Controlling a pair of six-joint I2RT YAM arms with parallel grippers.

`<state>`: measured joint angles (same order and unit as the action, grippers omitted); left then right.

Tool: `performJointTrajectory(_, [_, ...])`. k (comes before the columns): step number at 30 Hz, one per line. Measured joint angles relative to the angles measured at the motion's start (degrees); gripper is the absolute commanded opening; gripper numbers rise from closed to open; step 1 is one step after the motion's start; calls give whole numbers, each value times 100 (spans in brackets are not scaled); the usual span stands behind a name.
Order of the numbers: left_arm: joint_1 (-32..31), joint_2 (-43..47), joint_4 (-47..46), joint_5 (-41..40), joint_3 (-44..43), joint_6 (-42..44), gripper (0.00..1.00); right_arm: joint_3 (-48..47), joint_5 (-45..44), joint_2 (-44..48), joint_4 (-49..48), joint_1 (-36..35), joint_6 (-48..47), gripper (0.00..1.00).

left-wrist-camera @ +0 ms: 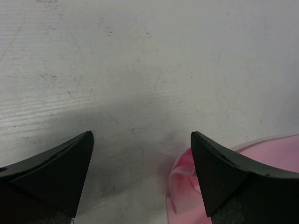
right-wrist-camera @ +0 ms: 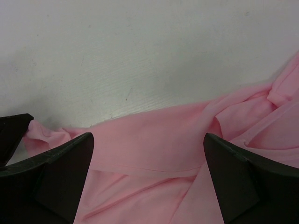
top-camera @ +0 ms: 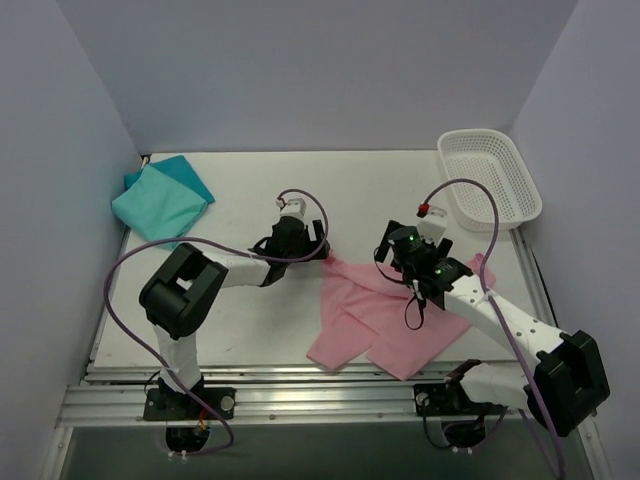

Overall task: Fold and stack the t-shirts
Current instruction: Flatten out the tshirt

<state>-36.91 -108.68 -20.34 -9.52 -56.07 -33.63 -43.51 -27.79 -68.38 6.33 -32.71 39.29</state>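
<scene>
White, scuffed bench (top-camera: 260,190) carries everything, with pale walls on three sides. Largest on it is the light pink cloth t-shirt (top-camera: 395,325). It lies rumpled and partly doubled over itself on the right half, near the front edge, between the two arms. The teal cloth t-shirt (top-camera: 160,200) lies well apart from it in the far left corner, folded into a flat, roughly square bundle. A white plastic mesh basket (top-camera: 530,200) sits in the far right corner.

The right hand (right-wrist-camera: 147,135) hangs low over the pink shirt's far edge. Its two black fingers are spread wide, with cloth showing between them and nothing pinched. The left hand (left-wrist-camera: 142,135) is down at the shirt's far left corner, its fingers likewise spread. Bare bench shows between them, and a crumpled pink corner lies just beside the inner face of the finger (left-wrist-camera: 224,172) on the right of the wrist view. Whether that finger touches the cloth cannot be told.
</scene>
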Motion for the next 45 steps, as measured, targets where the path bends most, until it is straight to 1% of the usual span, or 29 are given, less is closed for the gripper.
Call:
performJointTrajectory(4, [0, 35, -258, 291, 70, -50, 94, -74, -197, 227, 205, 0, 20, 100])
performJointTrajectory(7, [0, 249, -365, 442, 321, -70, 94, -87, -295, 278, 262, 0, 39, 100])
performJointTrajectory(10, [13, 625, -369, 557, 564, -101, 94, -87, -337, 262, 328, -2, 83, 100])
performJointTrajectory(14, [26, 1342, -529, 664, 905, -192, 94, -87, -354, 175, 348, -7, 125, 100])
performJointTrajectory(18, [26, 1687, -704, 763, 964, -223, 94, -90, -372, 116, 380, -48, 133, 100])
performJointTrajectory(21, [26, 1624, -828, 920, 966, -284, 94, -87, -391, 107, 380, -79, 144, 100])
performJointTrajectory(25, [26, 1261, -1021, 1115, 966, -358, 94, -87, -400, 109, 387, -111, 149, 100])
performJointTrajectory(29, [28, 844, -1032, 1196, 964, -385, 94, -87, -448, 109, 431, -116, 164, 100])
performJointTrajectory(34, [39, 586, -1038, 1270, 960, -466, 94, -87, -507, 109, 472, -116, 170, 100])
performJointTrajectory(40, [66, 382, -1207, 1314, 890, -494, 100, -87, -560, 109, 485, -116, 179, 100])
performJointTrajectory(42, [66, 295, -1311, 1329, 868, -501, 90, -87, -568, 109, 490, -116, 188, 100])
performJointTrajectory(43, [66, 238, -1355, 1344, 844, -505, 78, -87, -573, 109, 498, -116, 190, 100])
performJointTrajectory(45, [68, 103, -1462, 1392, 789, -529, 64, -87, -590, 109, 529, -116, 212, 100])
